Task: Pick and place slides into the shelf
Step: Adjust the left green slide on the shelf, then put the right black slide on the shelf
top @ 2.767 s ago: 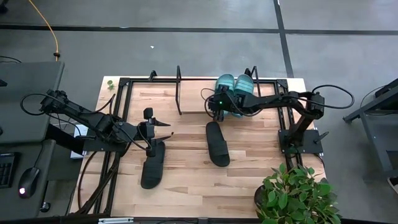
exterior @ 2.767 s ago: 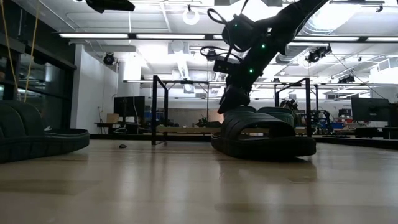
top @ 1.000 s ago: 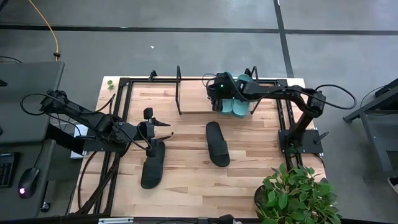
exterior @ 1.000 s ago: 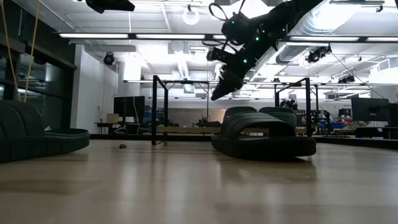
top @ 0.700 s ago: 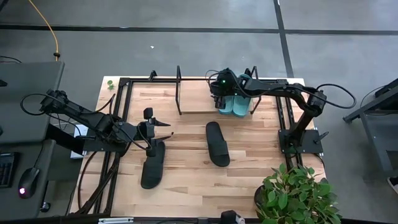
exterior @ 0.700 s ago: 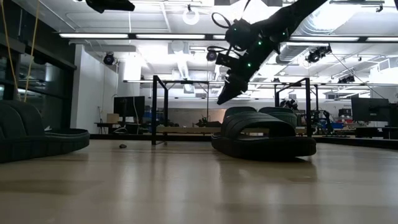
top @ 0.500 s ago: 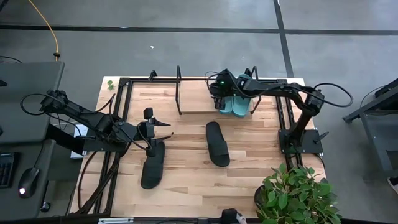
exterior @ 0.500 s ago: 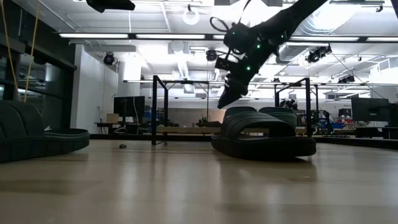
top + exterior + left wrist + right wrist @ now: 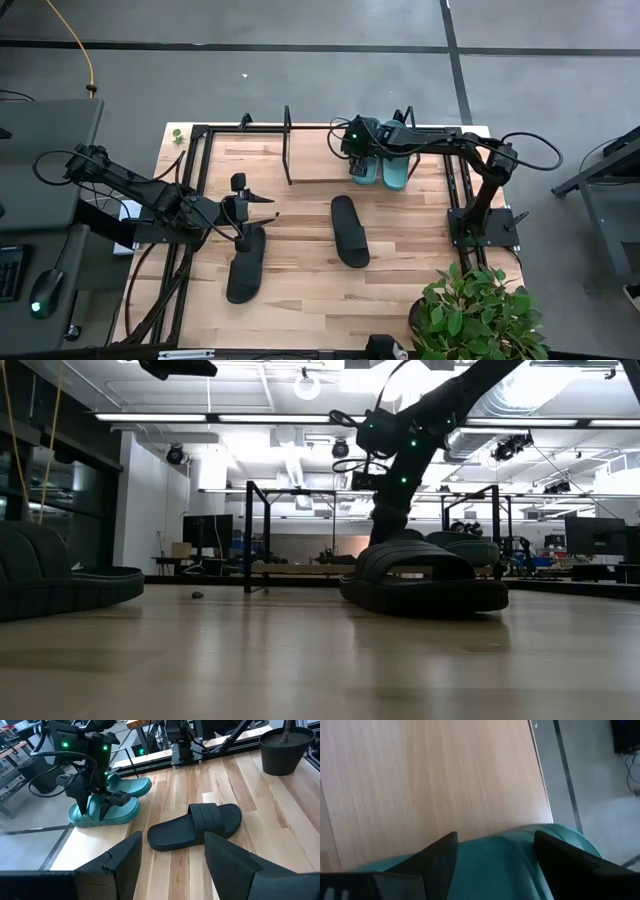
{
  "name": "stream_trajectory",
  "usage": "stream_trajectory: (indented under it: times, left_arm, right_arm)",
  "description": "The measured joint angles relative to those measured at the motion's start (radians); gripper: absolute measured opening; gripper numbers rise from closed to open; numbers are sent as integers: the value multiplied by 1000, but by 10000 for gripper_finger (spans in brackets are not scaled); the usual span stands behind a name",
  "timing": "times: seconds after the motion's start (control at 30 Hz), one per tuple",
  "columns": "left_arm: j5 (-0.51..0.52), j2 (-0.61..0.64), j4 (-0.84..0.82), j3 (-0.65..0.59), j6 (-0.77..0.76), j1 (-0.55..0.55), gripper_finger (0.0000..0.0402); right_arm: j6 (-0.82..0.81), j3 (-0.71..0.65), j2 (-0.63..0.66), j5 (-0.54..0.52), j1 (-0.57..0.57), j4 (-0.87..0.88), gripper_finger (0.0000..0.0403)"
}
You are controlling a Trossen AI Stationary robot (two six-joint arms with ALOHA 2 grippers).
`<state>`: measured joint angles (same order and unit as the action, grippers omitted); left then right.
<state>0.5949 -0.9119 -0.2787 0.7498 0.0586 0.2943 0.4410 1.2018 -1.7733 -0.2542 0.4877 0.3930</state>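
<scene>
The two teal slides (image 9: 385, 160) are sitting side by side on the shelf (image 9: 320, 160) at the back of the tabletop (image 9: 300, 290), so that half looks done. The right end effector (image 9: 357, 160) is straddling one with fingers spread, released. Two black slides (image 9: 350, 230) are lying off the shelf, the left end effector (image 9: 243, 235) hovering open over one.

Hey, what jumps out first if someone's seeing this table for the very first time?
The pair of teal slides on the shelf at the table's far edge, with the right gripper open and poised directly over one of them. Nearer the front, two black slides lie apart on the tabletop, and the left gripper waits open above the left one.
</scene>
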Motion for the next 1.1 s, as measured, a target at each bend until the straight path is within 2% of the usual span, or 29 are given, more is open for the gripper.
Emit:
stream_trajectory:
  times: [0.37, 0.6, 0.8, 0.97, 1.1]
  left_arm:
    - [0, 0, 0, 0, 0, 0, 198]
    - [0, 0, 0, 0, -1, 0, 198]
    - [2, 0, 0, 0, -1, 0, 198]
    - [71, 0, -1, 0, -12, 0, 198]
    - [82, 0, -7, 0, -15, 0, 198]
  right_arm:
    - [-22, 63, 0, 20, -10, 54, 254]
    - [-44, 93, 0, 160, -51, 42, 254]
    - [-42, 121, 0, 199, -106, 20, 254]
    - [-63, 160, 0, 200, -150, 24, 254]
    - [-64, 192, 0, 209, -187, 38, 254]
